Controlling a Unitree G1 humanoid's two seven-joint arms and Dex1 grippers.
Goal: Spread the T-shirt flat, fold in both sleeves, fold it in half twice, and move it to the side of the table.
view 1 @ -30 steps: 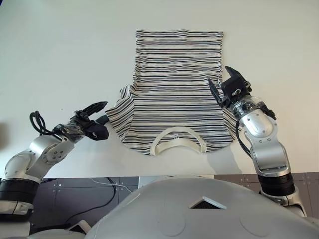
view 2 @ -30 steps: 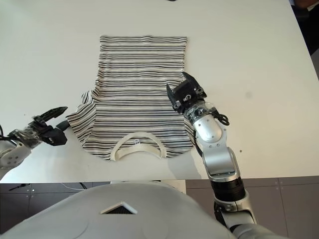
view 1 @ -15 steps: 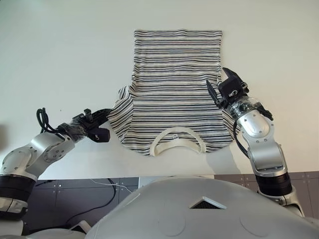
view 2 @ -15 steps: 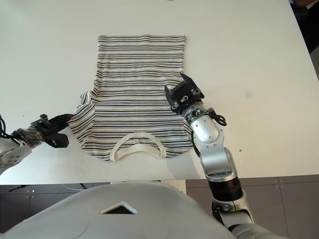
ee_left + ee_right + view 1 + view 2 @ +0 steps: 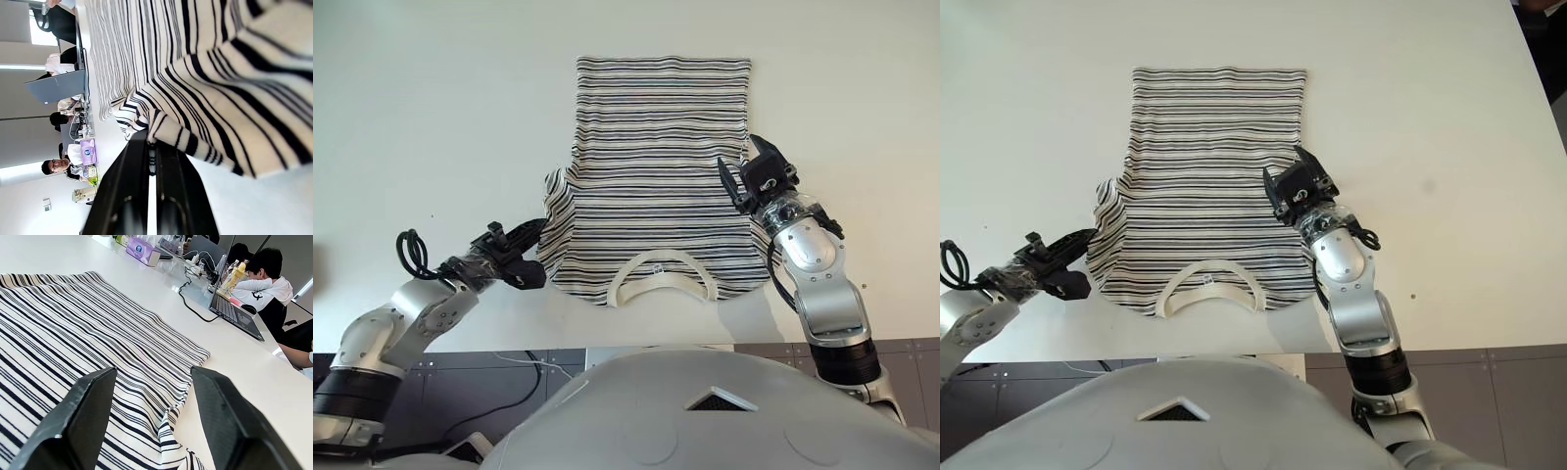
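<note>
— Head camera: where's the T-shirt (image 5: pixel 651 147)?
— Flat on the table (image 5: pixel 431 98), collar nearest. The right gripper (image 5: pixel 741 157) hovers above its right edge; the left gripper (image 5: pixel 534 233) sits at the left sleeve (image 5: pixel 556 196).
— Left wrist?
— Fingers (image 5: pixel 132 166) nearly together. The sleeve's hem lies at their tips, probably pinched, though it's hard to be sure.
— Right wrist?
— Jaws wide, holding nothing, stripes between and beyond them.
— Progress?
— Spread, right sleeve still out. Both sleeves, both halvings and the move remain.
</note>
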